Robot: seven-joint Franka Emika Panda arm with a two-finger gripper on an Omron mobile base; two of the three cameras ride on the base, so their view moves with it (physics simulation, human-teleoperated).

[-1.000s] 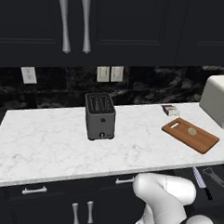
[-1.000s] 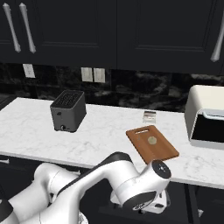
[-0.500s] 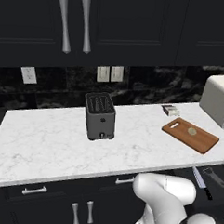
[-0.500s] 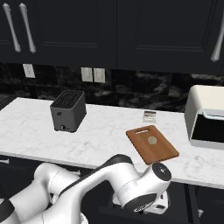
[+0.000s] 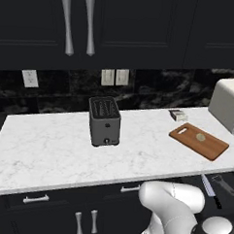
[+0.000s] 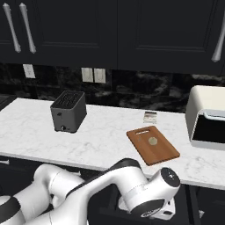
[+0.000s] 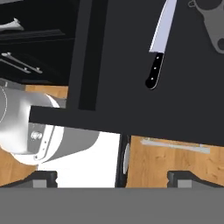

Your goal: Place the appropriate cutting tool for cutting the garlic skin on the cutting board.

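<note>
Open drawer (image 7: pixel 131 65) lies clear around the knife (image 7: pixel 159 41) — only the grey peeler (image 7: pixel 214 30) sits beside it.

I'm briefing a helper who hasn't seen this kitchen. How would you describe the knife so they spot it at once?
Below the white marble counter, an open dark drawer sits under the wooden cutting board. In it lies the knife: a long pale blade with a short black handle. Beside it lies a stubby grey tool with a looped handle.

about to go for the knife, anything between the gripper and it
Nothing visible does. The knife lies flat in the open drawer beside a grey peeler, with the open gripper above and short of it.
</note>
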